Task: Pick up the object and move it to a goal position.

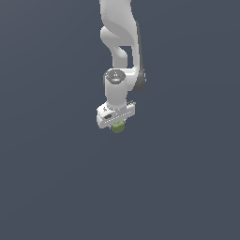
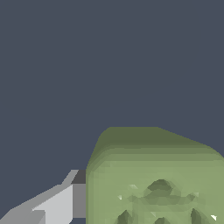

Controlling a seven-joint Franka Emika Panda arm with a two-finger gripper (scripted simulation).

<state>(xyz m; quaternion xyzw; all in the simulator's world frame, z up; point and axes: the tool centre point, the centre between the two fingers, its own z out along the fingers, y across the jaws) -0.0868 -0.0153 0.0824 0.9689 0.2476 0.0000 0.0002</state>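
Jaws of the white gripper [image 1: 117, 123] stand pinched on the olive-green cube [image 1: 118, 127], one finger [image 2: 57, 203] flush against its side, its lower part protruding beneath them.

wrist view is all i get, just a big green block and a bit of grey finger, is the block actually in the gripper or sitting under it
Observer: In the exterior view the green block sits right at the tips of the gripper, tucked under the white hand.
Operator: is the arm tipped over or straight
Observer: The arm comes down from the top of the exterior view, with the hand pointing downward.
Operator: anything else near it, a goal marker maybe
Observer: No marker or other thing shows in the exterior view; around the arm there is only plain dark grey.
Operator: are the jaws shut on it
Observer: The fingers are hidden behind the hand there, so I cannot tell.
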